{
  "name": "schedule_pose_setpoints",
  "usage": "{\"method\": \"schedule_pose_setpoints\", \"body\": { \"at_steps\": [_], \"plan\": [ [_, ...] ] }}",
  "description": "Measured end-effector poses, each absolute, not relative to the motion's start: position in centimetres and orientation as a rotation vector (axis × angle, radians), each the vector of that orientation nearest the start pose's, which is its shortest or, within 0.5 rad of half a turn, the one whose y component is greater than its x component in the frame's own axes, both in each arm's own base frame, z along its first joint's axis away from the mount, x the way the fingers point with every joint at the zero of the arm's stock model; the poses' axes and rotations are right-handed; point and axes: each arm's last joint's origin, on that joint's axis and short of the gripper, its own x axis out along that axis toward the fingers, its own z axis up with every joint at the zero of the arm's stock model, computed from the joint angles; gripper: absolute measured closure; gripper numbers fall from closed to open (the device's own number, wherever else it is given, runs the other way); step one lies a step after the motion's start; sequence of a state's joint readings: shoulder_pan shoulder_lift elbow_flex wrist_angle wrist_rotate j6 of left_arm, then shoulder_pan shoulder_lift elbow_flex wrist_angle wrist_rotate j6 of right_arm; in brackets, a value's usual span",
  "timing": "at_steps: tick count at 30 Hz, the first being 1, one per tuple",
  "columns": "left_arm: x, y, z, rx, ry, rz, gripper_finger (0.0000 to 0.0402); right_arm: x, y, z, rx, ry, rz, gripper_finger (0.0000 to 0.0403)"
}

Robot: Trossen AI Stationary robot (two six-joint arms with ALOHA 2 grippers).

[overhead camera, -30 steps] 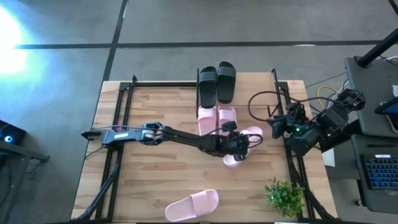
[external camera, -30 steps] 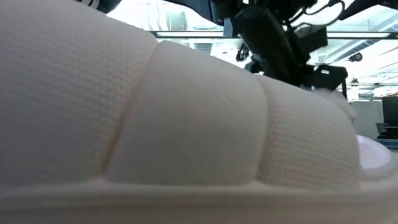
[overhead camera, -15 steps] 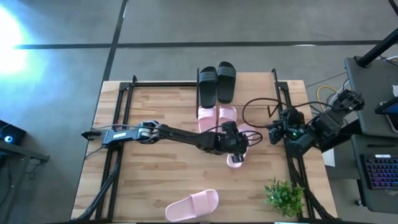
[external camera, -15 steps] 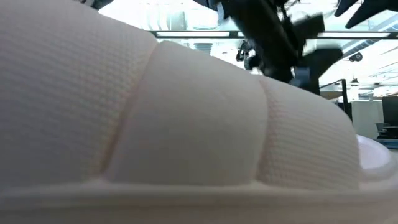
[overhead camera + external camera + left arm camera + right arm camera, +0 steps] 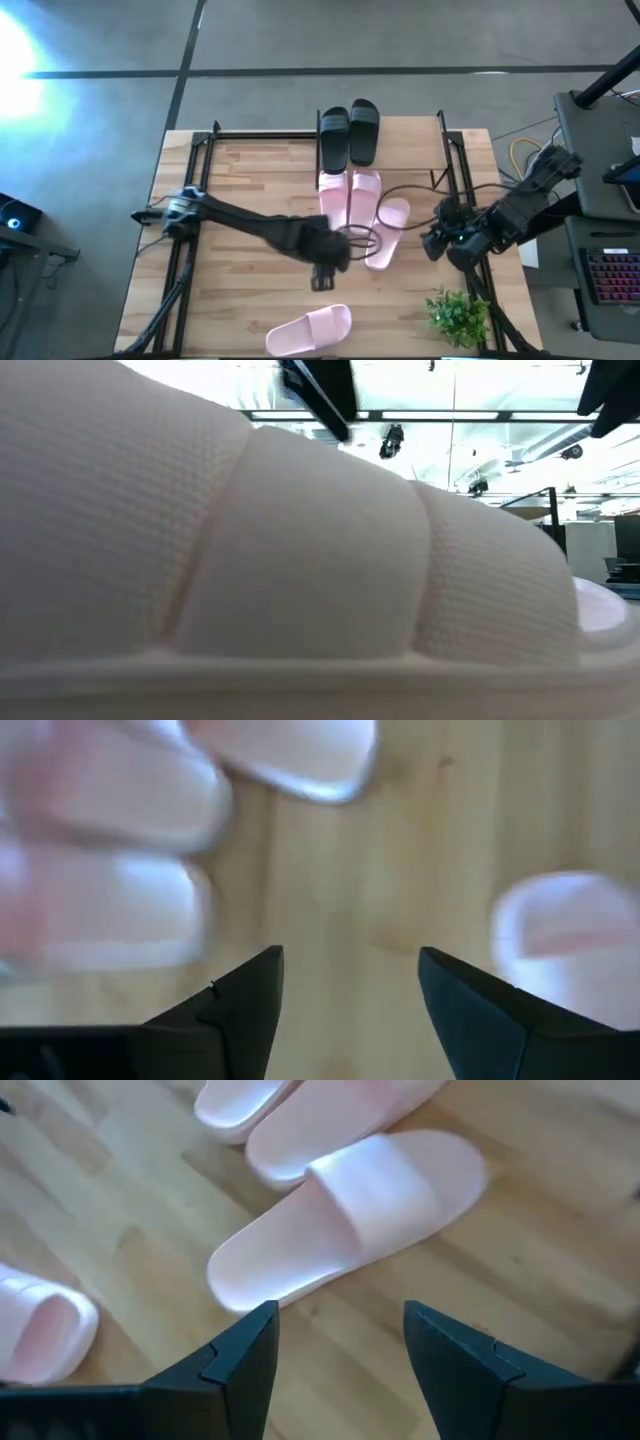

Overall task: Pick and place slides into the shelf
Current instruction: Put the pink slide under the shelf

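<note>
the left gripper (image 5: 322,278) stands with fingers apart and empty, the angled pink slide (image 5: 386,232) lying on the tabletop (image 5: 240,180) just beside it, near the paired slides. a second ago that gripper was over this slide; it has since drawn back, and the right gripper (image 5: 432,243) has come nearer, fingers spread.

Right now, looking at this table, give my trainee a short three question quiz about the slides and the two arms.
1. How many pink slides lie on the table, counting the lone pink slide at the near edge?
2. True or false: the left gripper is shut on a slide.
3. Which lies nearest the right gripper: A, the black slides; B, the angled pink slide; C, the lone pink slide?

Key
1. Four: two side by side, the angled one beside them, and the lone one.
2. False: it is open and holds nothing, over bare wood.
3. B.
</note>
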State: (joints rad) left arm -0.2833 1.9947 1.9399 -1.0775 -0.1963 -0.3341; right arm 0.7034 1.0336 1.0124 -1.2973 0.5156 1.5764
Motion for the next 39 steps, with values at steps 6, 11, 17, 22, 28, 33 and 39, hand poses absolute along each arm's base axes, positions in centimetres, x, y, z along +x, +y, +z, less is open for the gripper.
{"method": "schedule_pose_setpoints", "body": {
  "at_steps": [6, 11, 17, 22, 28, 33, 39],
  "plan": [
    [34.2, -13.0, 31.4, -0.664, 0.978, 0.307, 0.0183, 13.1, 10.3, 28.6, 0.696, 0.871, -0.635, 0.0197],
    [30.5, -16.1, 29.6, -1.074, 0.866, 0.303, 0.0183, 13.2, 11.1, 28.3, 0.684, 0.883, -0.632, 0.0197],
    [28.8, -19.8, 24.5, -1.394, 0.799, 0.267, 0.0183, 13.6, 11.6, 28.0, 0.668, 0.888, -0.645, 0.0197],
    [28.9, -21.7, 21.0, -1.474, 0.823, 0.276, 0.0183, 13.9, 12.0, 27.7, 0.668, 0.886, -0.645, 0.0197],
    [30.0, -22.8, 18.3, -1.462, 0.866, 0.3, 0.0183, 14.1, 12.2, 27.6, 0.671, 0.884, -0.641, 0.0197],
    [31.8, -23.7, 16.8, -1.541, 0.797, 0.199, 0.0183, 14.1, 12.2, 27.6, 0.675, 0.883, -0.639, 0.0197],
    [33.7, -24.1, 14.7, -1.589, 0.724, 0.115, 0.0206, 14.1, 12.2, 27.6, 0.702, 0.877, -0.65, 0.0197]
  ]
}}
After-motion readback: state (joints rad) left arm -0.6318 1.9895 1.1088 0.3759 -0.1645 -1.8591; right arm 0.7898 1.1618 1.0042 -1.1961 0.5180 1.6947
